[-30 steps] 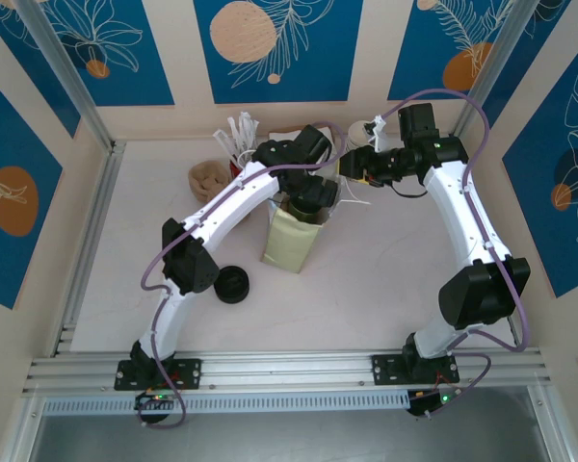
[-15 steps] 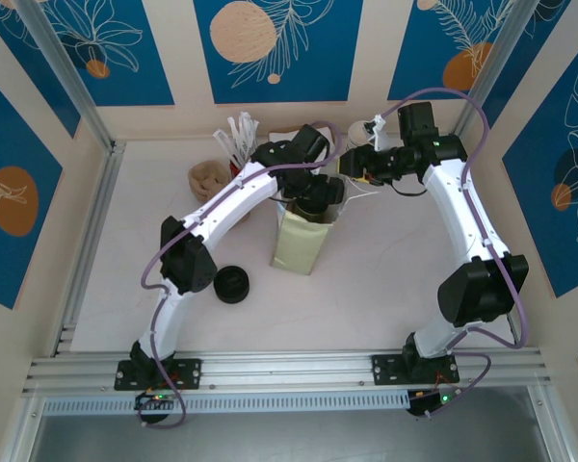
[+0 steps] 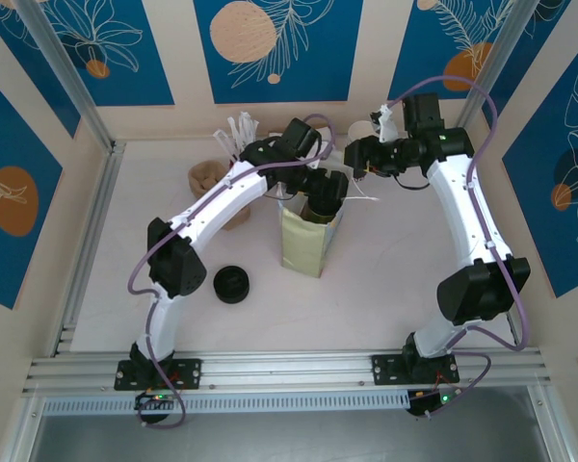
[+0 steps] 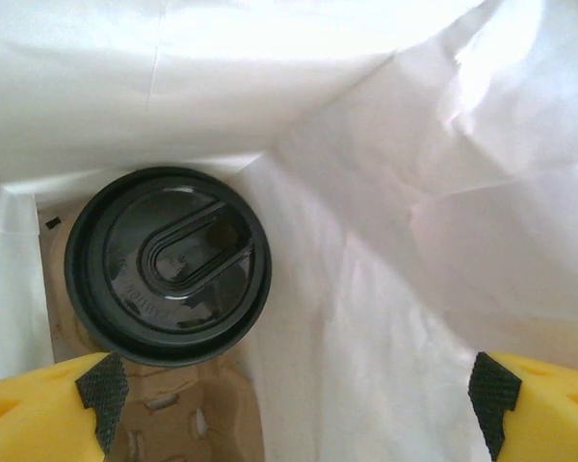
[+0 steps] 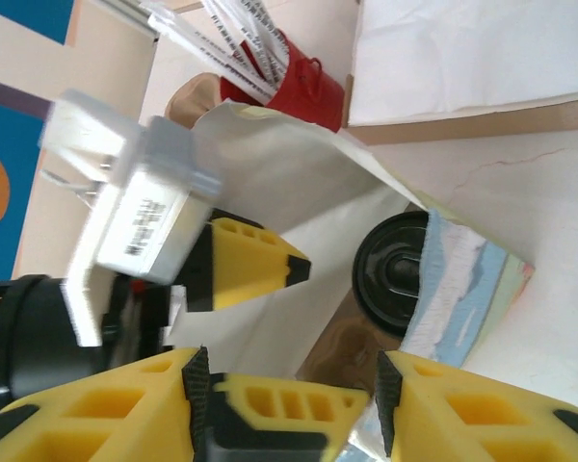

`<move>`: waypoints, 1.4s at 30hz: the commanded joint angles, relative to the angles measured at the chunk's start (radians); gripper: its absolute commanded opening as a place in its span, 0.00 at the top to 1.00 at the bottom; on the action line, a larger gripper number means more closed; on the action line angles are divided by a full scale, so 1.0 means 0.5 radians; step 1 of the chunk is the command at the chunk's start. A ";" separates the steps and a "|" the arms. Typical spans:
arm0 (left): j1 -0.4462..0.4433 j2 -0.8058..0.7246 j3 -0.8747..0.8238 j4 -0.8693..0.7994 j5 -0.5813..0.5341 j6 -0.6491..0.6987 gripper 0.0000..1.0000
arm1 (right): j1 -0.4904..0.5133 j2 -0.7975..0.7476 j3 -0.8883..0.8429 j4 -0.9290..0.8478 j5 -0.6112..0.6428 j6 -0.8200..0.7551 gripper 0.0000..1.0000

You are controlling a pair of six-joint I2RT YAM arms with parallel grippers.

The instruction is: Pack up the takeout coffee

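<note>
Top: high behind arm bases (image 3: pixel 159 371), down on desk (image 3: pixel 395 279). Left wrist: close, into bag (image 4: pixel 414 192). Right wrist: oblique, same bag, lidded cup (image 5: pixel 395 274).

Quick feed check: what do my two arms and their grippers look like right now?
The left arm and the right arm are built of white links with black joint housings. A purple cable loops along each arm. The left gripper and the right gripper have yellow fingers tipped with black textured pads.

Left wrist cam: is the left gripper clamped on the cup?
No: the left gripper is spread wide, clear of the takeout coffee down in the bag.
</note>
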 commanded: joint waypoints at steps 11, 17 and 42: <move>0.077 -0.122 0.115 0.037 0.139 0.042 0.06 | -0.023 -0.041 -0.037 -0.138 0.201 0.217 0.48; 0.072 -0.145 0.176 -0.021 0.208 0.074 0.06 | 0.012 -0.029 -0.052 -0.132 0.220 0.285 0.47; 0.637 -0.401 0.502 -0.051 0.436 -0.104 0.01 | 0.199 0.118 -0.055 -0.073 0.435 0.269 0.47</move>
